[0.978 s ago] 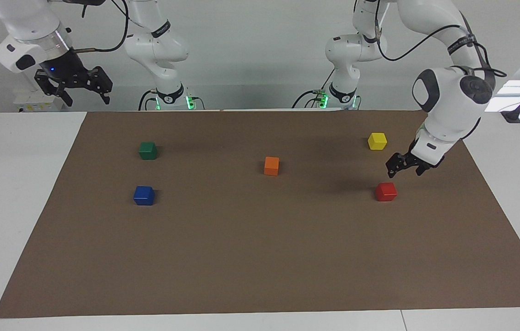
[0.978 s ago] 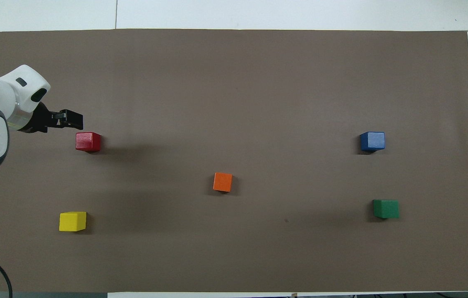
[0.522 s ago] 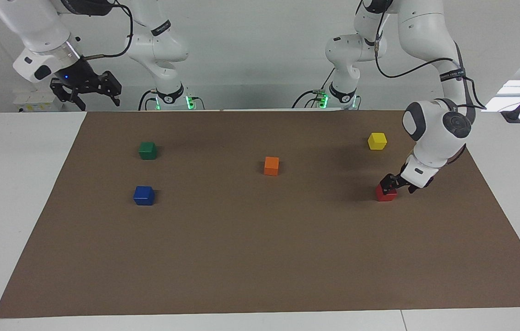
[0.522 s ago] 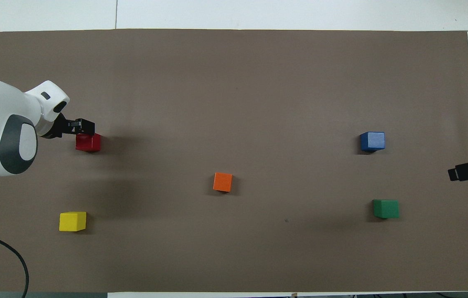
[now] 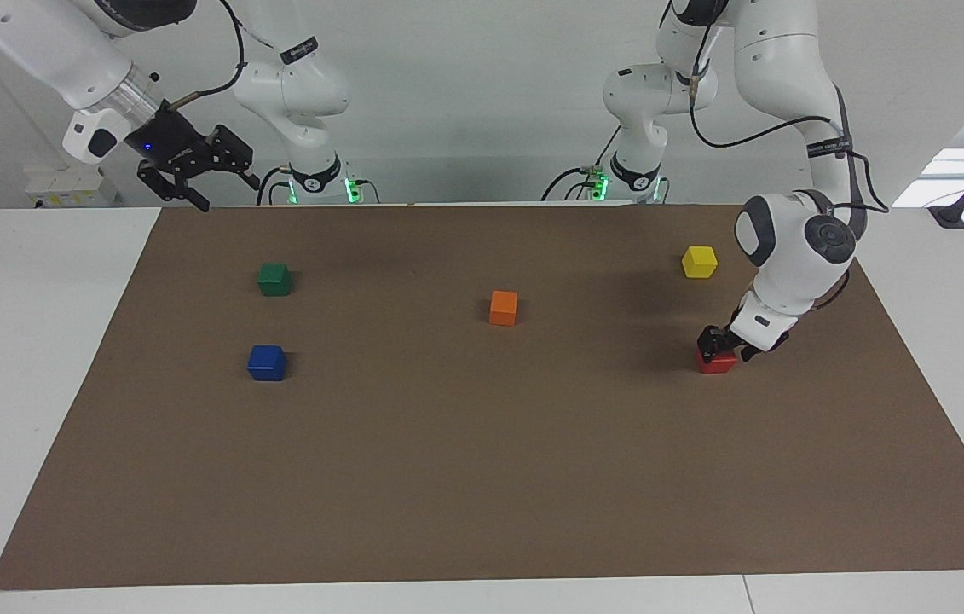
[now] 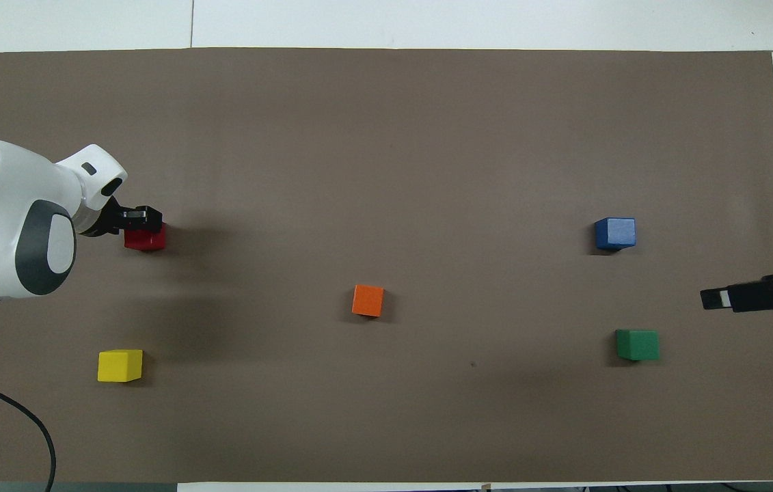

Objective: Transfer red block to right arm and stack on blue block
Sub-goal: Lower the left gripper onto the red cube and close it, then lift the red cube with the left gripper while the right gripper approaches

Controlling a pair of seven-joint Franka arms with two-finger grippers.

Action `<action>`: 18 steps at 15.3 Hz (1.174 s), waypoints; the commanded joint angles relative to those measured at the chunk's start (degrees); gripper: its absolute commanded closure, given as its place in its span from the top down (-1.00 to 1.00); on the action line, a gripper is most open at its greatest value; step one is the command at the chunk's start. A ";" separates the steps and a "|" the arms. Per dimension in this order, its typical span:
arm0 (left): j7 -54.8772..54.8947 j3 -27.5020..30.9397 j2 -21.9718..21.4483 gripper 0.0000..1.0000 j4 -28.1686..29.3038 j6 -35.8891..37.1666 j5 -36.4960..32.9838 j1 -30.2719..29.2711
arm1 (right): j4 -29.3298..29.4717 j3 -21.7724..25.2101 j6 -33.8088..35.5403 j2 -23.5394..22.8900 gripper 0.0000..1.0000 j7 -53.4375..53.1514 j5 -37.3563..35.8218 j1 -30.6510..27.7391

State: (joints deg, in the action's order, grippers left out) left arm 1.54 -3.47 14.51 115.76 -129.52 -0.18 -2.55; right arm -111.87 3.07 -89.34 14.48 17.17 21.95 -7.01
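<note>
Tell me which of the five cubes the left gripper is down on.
The red block: the left gripper sits right at its top. The yellow, orange, green and blue cubes stand alone on the mat.

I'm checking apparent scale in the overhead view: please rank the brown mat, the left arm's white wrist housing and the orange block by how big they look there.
1. The brown mat, by far.
2. The left arm's white wrist housing, though it is raised toward the camera, which enlarges it.
3. The orange block.
</note>
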 commanded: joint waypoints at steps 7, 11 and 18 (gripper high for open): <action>-19.18 -1.01 -2.46 -1.00 -8.78 16.26 4.92 2.80 | -10.03 -0.08 -0.23 -3.23 1.00 17.09 27.94 -5.03; -37.08 -3.38 -8.69 -1.00 -20.56 35.45 15.09 5.09 | -11.00 -0.08 5.65 -9.89 1.00 26.75 36.90 -6.61; -79.16 -14.27 -18.20 -1.00 -21.72 35.05 35.92 5.27 | -17.23 -0.25 13.04 -12.64 1.00 32.57 54.48 -4.16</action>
State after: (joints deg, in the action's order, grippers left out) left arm -67.09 -15.93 -2.79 93.28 -92.98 30.30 2.70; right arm -125.89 2.91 -78.42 0.24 48.65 71.22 -12.01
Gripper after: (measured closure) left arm 0.449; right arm 0.000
